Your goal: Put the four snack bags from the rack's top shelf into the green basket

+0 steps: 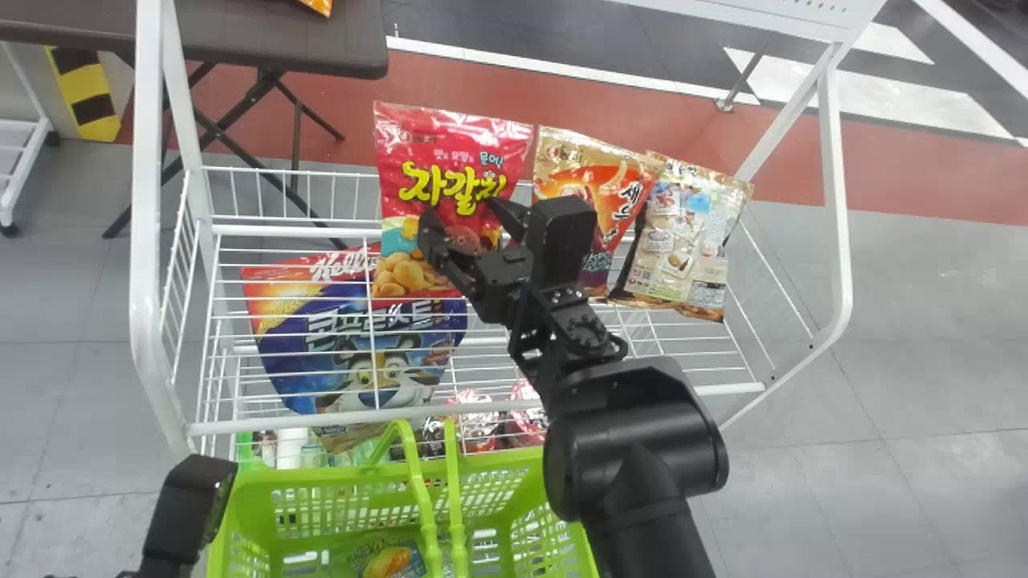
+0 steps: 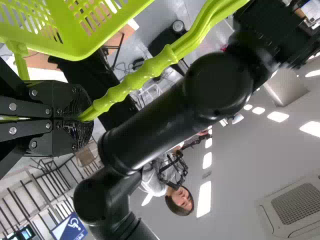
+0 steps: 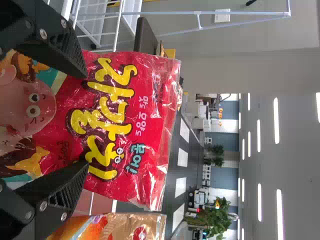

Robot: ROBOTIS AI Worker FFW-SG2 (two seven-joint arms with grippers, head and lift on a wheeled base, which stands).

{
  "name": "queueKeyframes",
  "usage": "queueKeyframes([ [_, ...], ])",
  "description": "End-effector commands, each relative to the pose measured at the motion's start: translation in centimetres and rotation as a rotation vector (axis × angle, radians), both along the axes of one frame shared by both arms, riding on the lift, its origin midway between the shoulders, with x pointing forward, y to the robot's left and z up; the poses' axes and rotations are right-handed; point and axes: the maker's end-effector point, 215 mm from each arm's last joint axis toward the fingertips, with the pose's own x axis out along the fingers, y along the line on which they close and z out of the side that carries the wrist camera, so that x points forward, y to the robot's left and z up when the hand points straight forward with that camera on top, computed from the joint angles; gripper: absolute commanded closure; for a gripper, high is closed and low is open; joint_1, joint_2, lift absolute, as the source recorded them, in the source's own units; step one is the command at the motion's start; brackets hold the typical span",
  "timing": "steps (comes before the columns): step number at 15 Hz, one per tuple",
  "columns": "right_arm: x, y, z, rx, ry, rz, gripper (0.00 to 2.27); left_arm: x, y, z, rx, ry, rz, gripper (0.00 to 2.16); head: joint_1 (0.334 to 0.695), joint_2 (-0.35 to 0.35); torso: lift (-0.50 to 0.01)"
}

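A white wire rack (image 1: 147, 241) holds three glossy, crinkled snack bags upright on its top shelf. The red bag (image 1: 458, 152) has chunky yellow Korean lettering edged in black, with smaller white and teal characters above. To the right stands a gold-and-orange bag (image 1: 554, 172) with dark brush-style characters; beside it, a tilted pale gold bag (image 1: 691, 241) shows panels of fine print.

The right claw (image 1: 466, 210) is at the red bag's front, its two ridged black fingers spread well apart with nothing clamped between them; whether they touch the film, I cannot tell. The left claw (image 1: 189, 498) is closed firmly around a green, wavy-moulded plastic handle (image 2: 150, 70).

That handle belongs to the green basket (image 1: 321, 478), slotted plastic, in front of the rack. A yellow-and-blue bag (image 1: 391, 562) lies inside. Through the wires below the top shelf shows a plump blue-and-red bag (image 1: 353, 345) with a cartoon tiger. An orange packet (image 1: 319, 6) sits on the dark table (image 1: 337, 40) behind.
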Motion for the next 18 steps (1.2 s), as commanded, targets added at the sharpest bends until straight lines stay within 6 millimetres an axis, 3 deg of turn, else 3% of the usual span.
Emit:
queueKeyframes([
  [1, -0.1, 0.8, -0.6, -0.002, 0.023, 0.014, 1.87, 0.0, 0.0, 0.0, 0.002, 0.003, -0.002, 1.67, 0.695, -0.305, 0.0],
  [2, -0.6, 1.2, -0.1, 0.001, 0.014, 0.023, 2.01, -0.1, 0.0, 0.0, 0.001, 0.008, -0.004, 1.67, 0.695, -0.3, 0.0],
  [6, -3.5, 2.8, 3.2, 0.023, -0.046, 0.057, 2.07, -0.2, 0.0, 0.2, -0.002, 0.007, -0.007, 1.67, 0.695, -0.279, 0.0],
  [11, -7.8, 0.3, 7.0, 0.052, -0.09, 0.016, 2.07, -0.5, 0.1, 0.3, 0.007, 0.006, -0.008, 1.67, 0.695, -0.305, 0.0],
  [13, -10.3, -1.3, 6.9, 0.069, -0.015, 0.025, 2.07, -0.3, 0.3, 0.4, 0.01, -0.003, -0.001, 1.67, 0.695, -0.325, 0.0],
  [15, -13.9, -3.3, 5.4, 0.085, 0.136, 0.031, 2.07, -0.2, 0.4, 0.4, 0.018, -0.011, 0.007, 1.67, 0.695, -0.35, 0.0],
  [18, -19.9, -6.1, 5.0, 0.161, 0.293, 0.028, 2.07, 0.0, 0.8, 0.3, 0.024, -0.01, 0.019, 1.67, 0.695, -0.35, 0.0],
])
